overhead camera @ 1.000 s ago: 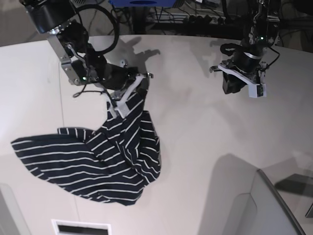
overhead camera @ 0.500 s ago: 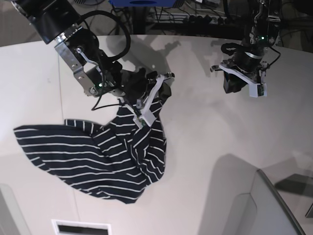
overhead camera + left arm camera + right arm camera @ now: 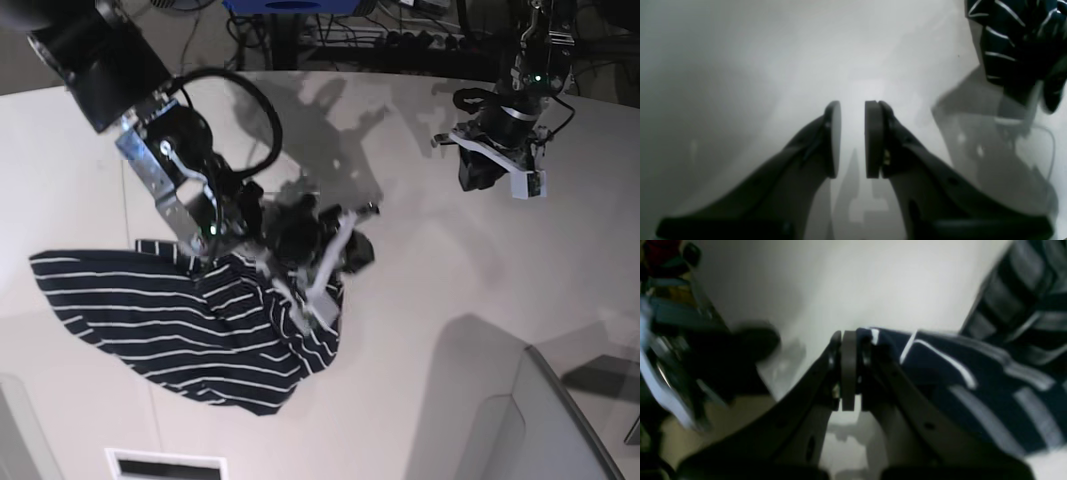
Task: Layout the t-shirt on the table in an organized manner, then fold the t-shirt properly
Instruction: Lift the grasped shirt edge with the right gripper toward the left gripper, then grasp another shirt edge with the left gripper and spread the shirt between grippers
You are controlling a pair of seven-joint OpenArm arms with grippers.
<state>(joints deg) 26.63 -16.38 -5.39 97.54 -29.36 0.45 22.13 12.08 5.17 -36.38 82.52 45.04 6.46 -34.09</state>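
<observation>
Reaching in from the upper left of the base view, the right hand (image 3: 335, 262) is clamped on a bunched edge of the t-shirt (image 3: 170, 330), lifting it mid-frame. Left hand (image 3: 495, 172) hangs at upper right, pads slightly parted, gripping nothing. Shirt's crumpled, dark navy with thin white stripes, sprawled lower left on the tabletop (image 3: 420, 260). Loads of bare white room to the right.

right arm (image 3: 170, 170): reaching low, fingers (image 3: 848, 373) pressed together | left arm (image 3: 530, 60): held low, fingers (image 3: 833, 140) slightly parted
</observation>
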